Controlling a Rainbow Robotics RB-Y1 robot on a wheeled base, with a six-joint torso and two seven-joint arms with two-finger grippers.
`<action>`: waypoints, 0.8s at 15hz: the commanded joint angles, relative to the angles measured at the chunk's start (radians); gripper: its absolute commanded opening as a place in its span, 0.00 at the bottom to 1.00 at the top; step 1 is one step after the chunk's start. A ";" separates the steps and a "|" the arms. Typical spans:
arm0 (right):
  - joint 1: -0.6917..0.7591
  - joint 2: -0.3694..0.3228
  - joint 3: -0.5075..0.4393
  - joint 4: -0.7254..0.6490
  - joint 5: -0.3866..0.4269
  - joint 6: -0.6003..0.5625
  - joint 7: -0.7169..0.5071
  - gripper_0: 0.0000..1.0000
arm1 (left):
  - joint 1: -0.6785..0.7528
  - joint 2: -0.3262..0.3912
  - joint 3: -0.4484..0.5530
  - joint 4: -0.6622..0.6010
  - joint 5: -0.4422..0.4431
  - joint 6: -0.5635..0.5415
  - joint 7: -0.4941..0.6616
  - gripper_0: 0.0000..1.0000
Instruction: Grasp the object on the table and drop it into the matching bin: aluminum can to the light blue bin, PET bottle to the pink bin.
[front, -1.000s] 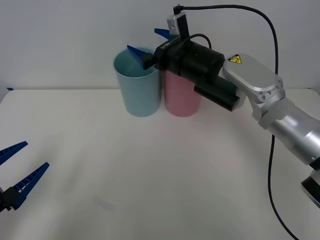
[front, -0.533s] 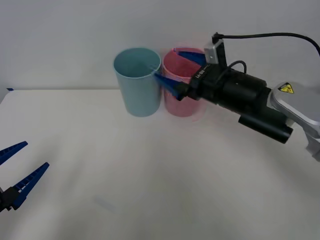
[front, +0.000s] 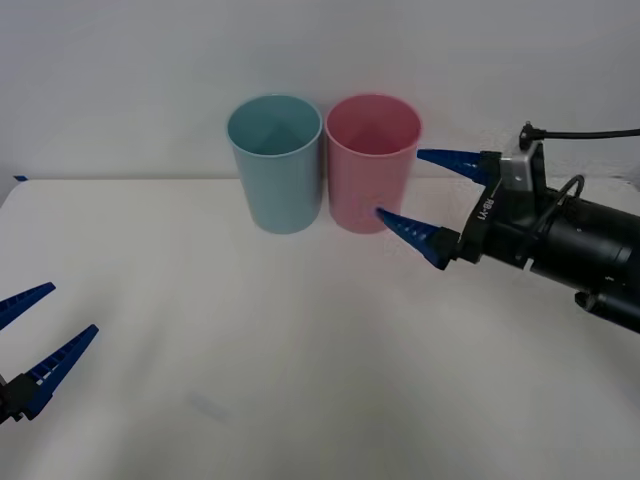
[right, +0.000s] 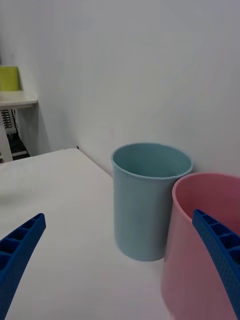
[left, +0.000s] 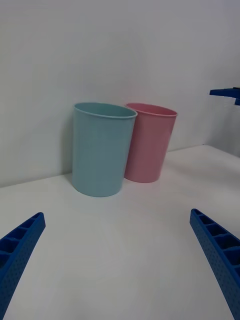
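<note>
The light blue bin (front: 275, 170) and the pink bin (front: 365, 175) stand side by side, touching, at the back of the white table (front: 300, 330). My right gripper (front: 398, 182) is open and holds nothing; it hangs just right of and in front of the pink bin, pointing left at it. In the right wrist view the open right gripper (right: 119, 215) faces the light blue bin (right: 145, 205) and the pink bin (right: 185, 260). My left gripper (front: 73, 308) is parked open at the table's front left. The aluminum can is out of view.
A plain white wall rises right behind the bins. The left wrist view shows the light blue bin (left: 100, 150), the pink bin (left: 147, 145) and a blue finger of the right gripper (left: 225, 92) farther off. A black cable (front: 590, 132) trails from the right wrist.
My right arm has drawn back from over the light blue bin, swinging right and down past the pink bin, fingers open throughout. The left arm has not moved.
</note>
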 joint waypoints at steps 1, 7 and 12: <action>0.109 0.001 -0.106 -0.001 0.008 -0.108 0.041 1.00 | 0.000 0.000 0.000 0.000 0.000 0.000 0.000 1.00; 0.386 0.103 -0.434 -0.001 0.063 -0.311 0.164 1.00 | 0.000 0.000 0.000 0.000 0.000 0.000 0.000 1.00; 0.509 0.199 -0.612 -0.001 0.104 -0.508 0.038 1.00 | 0.000 0.000 0.000 0.000 0.000 0.000 0.000 1.00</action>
